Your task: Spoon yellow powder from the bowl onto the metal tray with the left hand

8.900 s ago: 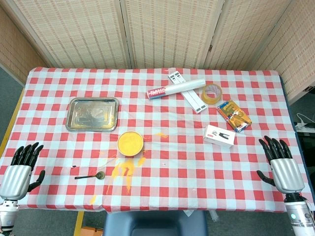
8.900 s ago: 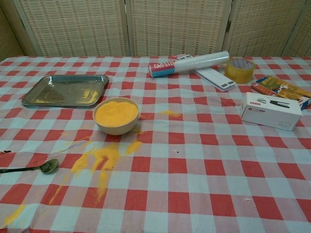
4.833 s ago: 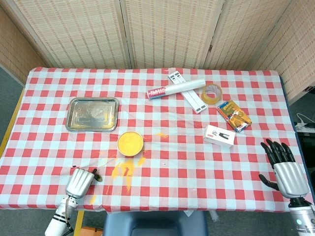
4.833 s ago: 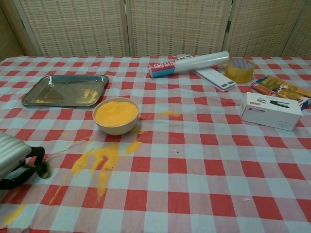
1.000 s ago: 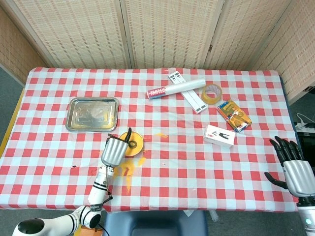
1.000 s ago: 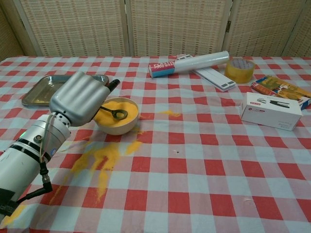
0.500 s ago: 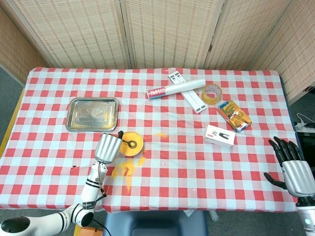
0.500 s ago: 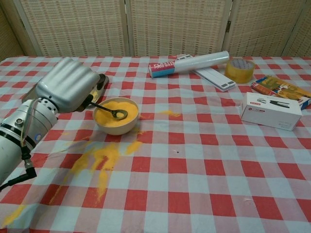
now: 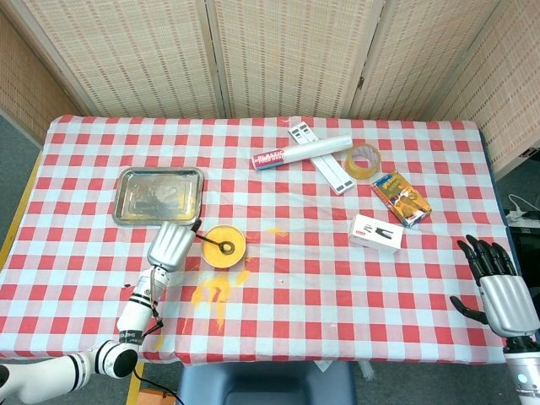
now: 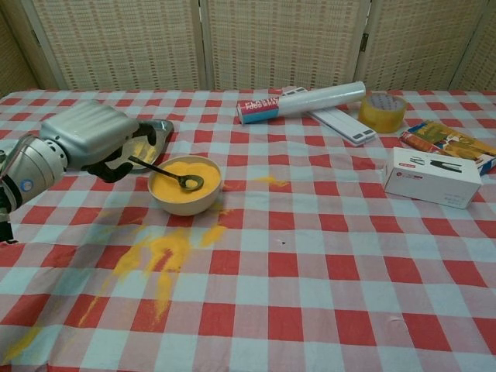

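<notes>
A cream bowl (image 9: 224, 245) (image 10: 184, 187) of yellow powder stands left of the table's middle. My left hand (image 9: 171, 245) (image 10: 89, 139) is just left of it and has let go of a dark spoon (image 9: 214, 245) (image 10: 167, 173). The spoon's bowl rests on the powder. The metal tray (image 9: 159, 196) (image 10: 157, 131) lies behind the hand, largely hidden by it in the chest view. My right hand (image 9: 502, 288) hovers at the table's front right corner, fingers apart, holding nothing.
Spilled yellow powder (image 9: 213, 291) (image 10: 159, 257) streaks the cloth in front of the bowl. At the back right lie a roll (image 9: 302, 152), white strips (image 9: 322, 162), tape (image 9: 362, 161), a coloured box (image 9: 401, 198) and a white box (image 9: 377, 232).
My left hand picked up the spoon from the front of the table and carried it to the bowl. Over the last second the hand swung left while the spoon tip stayed in the powder.
</notes>
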Robot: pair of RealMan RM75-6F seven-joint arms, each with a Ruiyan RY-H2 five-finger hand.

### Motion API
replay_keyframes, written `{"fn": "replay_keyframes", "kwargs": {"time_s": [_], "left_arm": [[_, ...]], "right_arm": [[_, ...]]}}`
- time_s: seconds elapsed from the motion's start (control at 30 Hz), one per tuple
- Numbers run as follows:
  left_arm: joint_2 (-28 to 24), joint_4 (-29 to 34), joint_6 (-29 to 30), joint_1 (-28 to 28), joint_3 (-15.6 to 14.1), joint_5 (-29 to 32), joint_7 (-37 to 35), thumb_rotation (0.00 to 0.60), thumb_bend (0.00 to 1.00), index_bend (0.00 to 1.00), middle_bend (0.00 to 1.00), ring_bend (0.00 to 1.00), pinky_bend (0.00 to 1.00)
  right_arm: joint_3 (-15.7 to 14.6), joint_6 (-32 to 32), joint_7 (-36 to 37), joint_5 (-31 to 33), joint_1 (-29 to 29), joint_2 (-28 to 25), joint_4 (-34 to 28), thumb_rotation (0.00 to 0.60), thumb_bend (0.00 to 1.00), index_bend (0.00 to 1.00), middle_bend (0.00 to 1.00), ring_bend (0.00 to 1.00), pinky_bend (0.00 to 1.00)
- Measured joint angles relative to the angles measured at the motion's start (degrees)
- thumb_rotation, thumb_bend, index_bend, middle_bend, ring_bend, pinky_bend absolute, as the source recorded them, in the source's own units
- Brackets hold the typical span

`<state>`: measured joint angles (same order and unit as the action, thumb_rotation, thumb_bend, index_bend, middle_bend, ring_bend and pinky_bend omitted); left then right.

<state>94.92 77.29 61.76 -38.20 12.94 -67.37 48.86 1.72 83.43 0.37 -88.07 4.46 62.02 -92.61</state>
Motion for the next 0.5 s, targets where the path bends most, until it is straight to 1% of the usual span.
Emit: {"fn": "replay_keyframes", "kwargs": {"time_s": [0.07, 0.3, 0.5], "left_arm": [[0.03, -0.05, -0.04, -0.08, -0.05, 0.15, 0.05, 0.6, 0.48, 0.26, 1.0, 1.0, 1.0], [0.16, -0.96, -0.68, -1.01, -0.92, 2.43, 1.13, 0.6, 0.48, 0.36, 1.0, 1.0, 1.0], [-0.41, -0.51, -0.5, -1.3, -1.9, 3.88, 2.23, 0.6, 0.48, 0.38, 1.0, 1.0, 1.0]], "right_arm": [[0.01, -0.11, -0.09, 0.07, 0.03, 0.02, -0.01, 0.6, 0.12, 0.0, 0.0, 0.0, 0.0], [0.26, 0.17, -0.15, 0.42, -0.06, 0.03, -0.02, 0.6, 0.12, 0.0, 0.0, 0.0, 0.0], [0.23, 0.45, -0.2, 0.21, -0.16, 0.01, -0.14, 0.6, 0.12, 0.0, 0.0, 0.0, 0.0]]}}
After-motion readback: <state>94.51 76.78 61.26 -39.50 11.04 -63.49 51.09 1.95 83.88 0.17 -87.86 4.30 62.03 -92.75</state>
